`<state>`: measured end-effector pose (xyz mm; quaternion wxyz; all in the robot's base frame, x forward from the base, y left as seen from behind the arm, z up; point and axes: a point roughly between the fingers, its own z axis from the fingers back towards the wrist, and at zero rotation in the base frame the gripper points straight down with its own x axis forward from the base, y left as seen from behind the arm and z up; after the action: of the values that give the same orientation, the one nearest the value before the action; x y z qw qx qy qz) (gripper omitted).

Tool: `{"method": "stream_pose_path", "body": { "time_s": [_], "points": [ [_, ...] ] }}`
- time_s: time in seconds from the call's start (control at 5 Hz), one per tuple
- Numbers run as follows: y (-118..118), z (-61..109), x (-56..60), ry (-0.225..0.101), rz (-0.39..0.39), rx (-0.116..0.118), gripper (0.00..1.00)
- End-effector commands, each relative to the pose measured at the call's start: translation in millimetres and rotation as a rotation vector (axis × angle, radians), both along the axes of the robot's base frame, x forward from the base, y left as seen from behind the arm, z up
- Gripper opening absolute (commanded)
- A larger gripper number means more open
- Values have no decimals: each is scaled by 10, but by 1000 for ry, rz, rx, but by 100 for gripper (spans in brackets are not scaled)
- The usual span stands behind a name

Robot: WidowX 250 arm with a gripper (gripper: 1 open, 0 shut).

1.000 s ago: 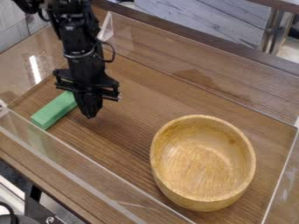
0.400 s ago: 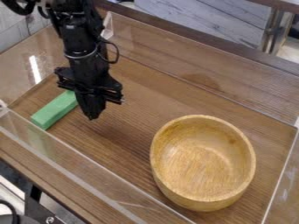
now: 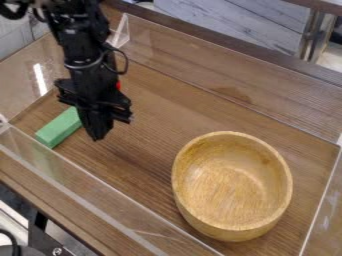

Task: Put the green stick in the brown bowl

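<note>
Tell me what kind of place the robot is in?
It looks like a play or test table set up for a robot: there's a black robot arm, a wooden tabletop, and a big round bowl with a green block across from it.

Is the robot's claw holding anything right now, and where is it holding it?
No, the claw holds nothing. The green stick lies on the table, beside it.

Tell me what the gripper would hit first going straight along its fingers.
Probably the bare tabletop just right of the green stick in the picture; depth is unclear, so it might clip the stick's edge.
</note>
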<state>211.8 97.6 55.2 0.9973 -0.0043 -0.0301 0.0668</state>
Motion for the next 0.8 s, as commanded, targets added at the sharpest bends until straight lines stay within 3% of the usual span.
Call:
{"method": "stream_pose_path", "body": {
  "time_s": [0.0,0.2,0.6],
  "points": [
    [-68,121,46,-39,-71,13,0],
    [-149,147,54,-44,-140,11,0],
    [-329,335,54,-51,-76,10,0]
  ]
}}
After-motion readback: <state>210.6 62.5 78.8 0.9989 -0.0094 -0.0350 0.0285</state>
